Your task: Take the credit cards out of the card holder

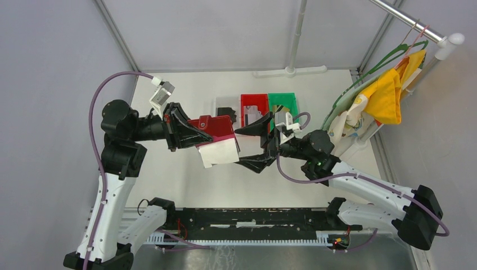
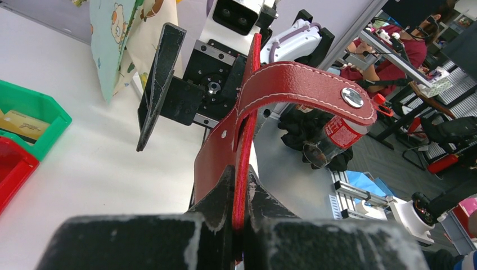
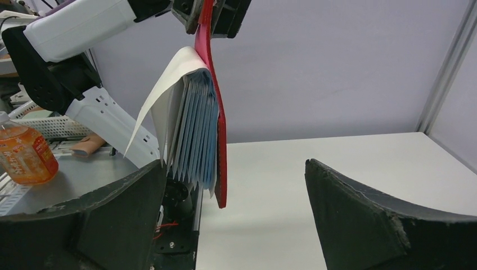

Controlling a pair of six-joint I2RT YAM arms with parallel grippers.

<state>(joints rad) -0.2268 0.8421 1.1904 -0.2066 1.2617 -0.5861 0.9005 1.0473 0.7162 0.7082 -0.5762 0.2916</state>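
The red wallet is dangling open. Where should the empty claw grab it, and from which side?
Probably the loose white flap, near its bottom edge, coming in from the right. The left gripper clamps the wallet by its red cover at the top, so the flap bows away from the pockets, leaving room for a finger. The right gripper is open beside the wallet.

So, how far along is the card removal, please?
Done: a gold card lies in the green bin. In hand: the left end effector holds the red wallet open in the air, the right end effector open beside it. Left: any cards inside its sleeves; I cannot see any.
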